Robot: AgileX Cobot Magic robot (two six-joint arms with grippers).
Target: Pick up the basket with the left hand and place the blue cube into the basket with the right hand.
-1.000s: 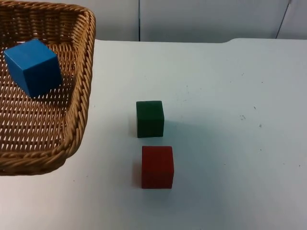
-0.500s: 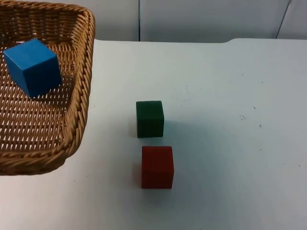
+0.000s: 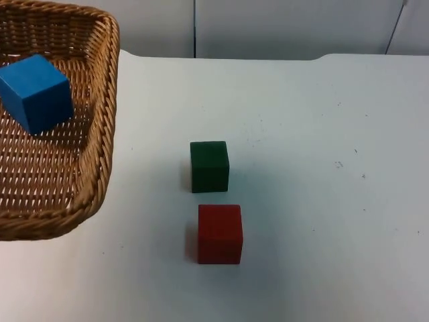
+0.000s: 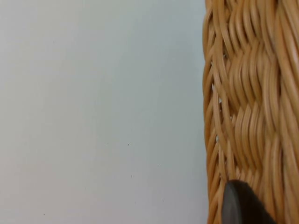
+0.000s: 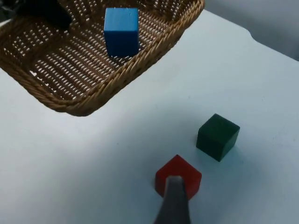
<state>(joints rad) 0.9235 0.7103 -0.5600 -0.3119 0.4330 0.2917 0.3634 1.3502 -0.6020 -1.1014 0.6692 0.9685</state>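
The wicker basket [image 3: 100, 134] is at the table's left side with the blue cube [image 3: 35, 92] lying tilted inside it. The right wrist view looks down on the basket [image 5: 140, 56] and the blue cube [image 5: 121, 31] within. My left gripper [image 4: 243, 205] is shut on the basket's woven wall [image 4: 247, 107], and its dark shape sits at the basket's far rim [image 5: 51, 11]. My right gripper [image 5: 174, 200] hangs above the table near the red cube, away from the basket and holding nothing.
A green cube [image 3: 209, 166] and a red cube [image 3: 220, 233] stand on the white table [image 3: 322, 168] in the middle, the red one nearer the front. Both appear in the right wrist view, green cube [image 5: 217, 136] and red cube [image 5: 178, 175].
The basket with the blue cube inside has shifted a little to the left. The green and red cubes have not moved.
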